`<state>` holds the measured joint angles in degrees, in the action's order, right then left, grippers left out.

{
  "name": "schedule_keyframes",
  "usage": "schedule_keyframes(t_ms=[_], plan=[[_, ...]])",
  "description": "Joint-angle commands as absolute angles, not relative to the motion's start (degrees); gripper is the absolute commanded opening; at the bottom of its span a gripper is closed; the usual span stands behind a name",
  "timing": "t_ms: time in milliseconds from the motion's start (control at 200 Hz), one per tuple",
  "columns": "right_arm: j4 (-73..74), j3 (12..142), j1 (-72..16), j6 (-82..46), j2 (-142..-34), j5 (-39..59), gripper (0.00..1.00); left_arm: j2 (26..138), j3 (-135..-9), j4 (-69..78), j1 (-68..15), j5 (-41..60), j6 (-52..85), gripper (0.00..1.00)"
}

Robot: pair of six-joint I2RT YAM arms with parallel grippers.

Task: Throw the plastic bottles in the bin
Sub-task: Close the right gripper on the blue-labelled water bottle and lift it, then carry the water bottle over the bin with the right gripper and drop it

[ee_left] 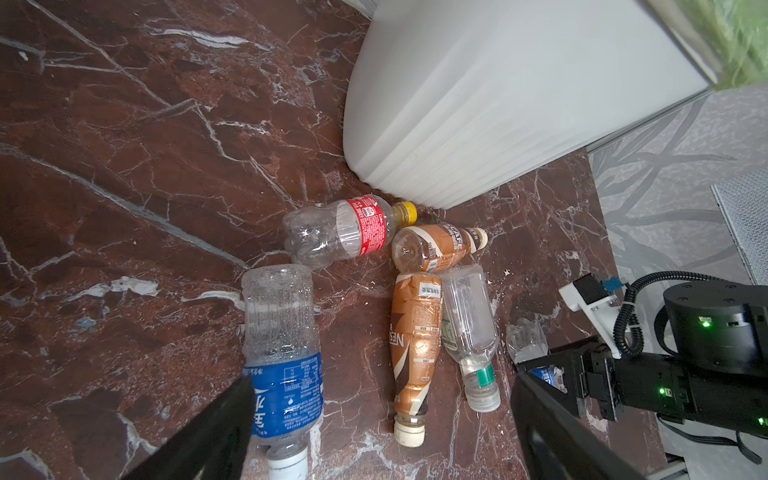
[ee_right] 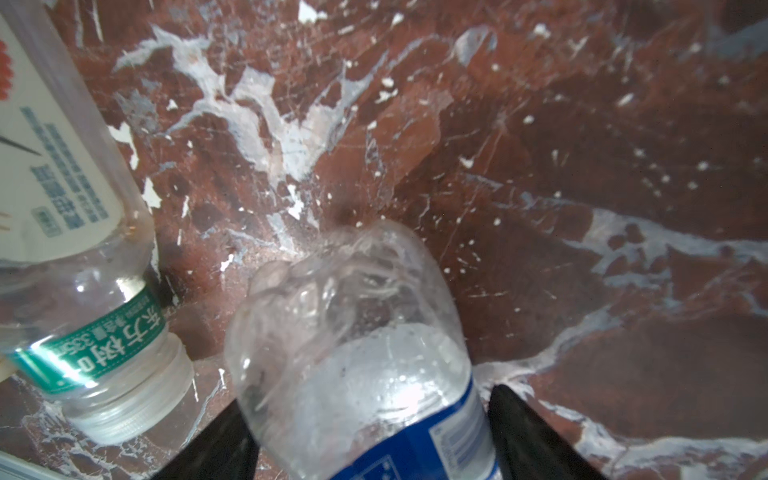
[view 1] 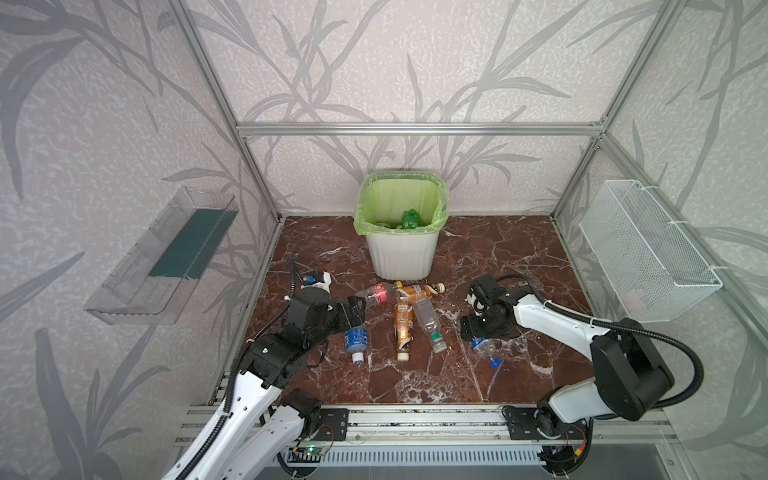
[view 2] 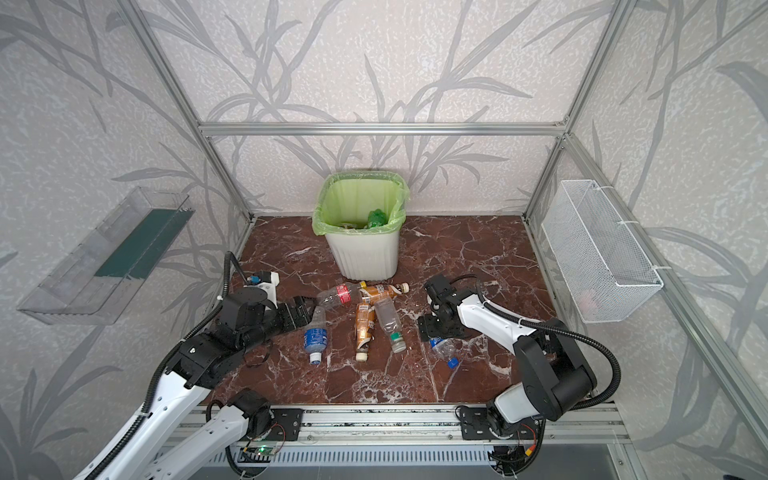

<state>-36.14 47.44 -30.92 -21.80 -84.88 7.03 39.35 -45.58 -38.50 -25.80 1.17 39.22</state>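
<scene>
1. The right claw [view 1: 478, 337] [view 2: 435, 334] hangs low over the squashed blue-label bottle [view 1: 484, 352] [view 2: 444, 351] in both top views. The bottle lies flat on the brown marble table [view 1: 457, 374]. Its blue cap points at the near edge and its bottom is under the claw. The left claw [view 1: 353, 311] is well apart, by the other bottles [view 1: 405, 320], so the right arm is nearer. The bin [view 1: 401, 257] stands at the back, past that heap (a long carry).
2. In the left wrist view, the left claw [ee_left: 382, 380] is spread wide and holds nothing. A bigger blue-label bottle [ee_left: 282, 353] lies near one finger.
3. In the right wrist view, the right claw's fingers [ee_right: 528, 436] stand on both sides of the squashed bottle, across its width. I cannot tell if they squeeze it yet. The table beyond is flat, hard and bare, so there looks to be room to lift.
</scene>
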Motion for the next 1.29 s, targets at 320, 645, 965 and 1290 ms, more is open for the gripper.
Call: schedule_keyframes(t_ms=[320, 645, 965, 1290], plan=[[-33.89, 43.11, -32.25, -26.44, -79.66, 5.17, 0.64, 38.4, -44.4, -38.23, -25.66, 0.87, 39.49, 0.95], [-29.74, 36.76, -32.18, -30.34, -66.62, 4.74, 0.61, 38.41, -43.99, -37.77, -25.6, 1.05, 39.82, 0.95], [-25.73, 37.83, -32.47, -30.88, -52.17, 6.59, 0.61, 40.13, -43.98, -36.02, -25.47, 2.07, 41.03, 0.95], [-30.34, 98.53, -34.24, -24.61, -79.6, 3.61, 0.72, 42.33, -51.5, -39.86, -25.12, -0.35, 41.17, 0.95]])
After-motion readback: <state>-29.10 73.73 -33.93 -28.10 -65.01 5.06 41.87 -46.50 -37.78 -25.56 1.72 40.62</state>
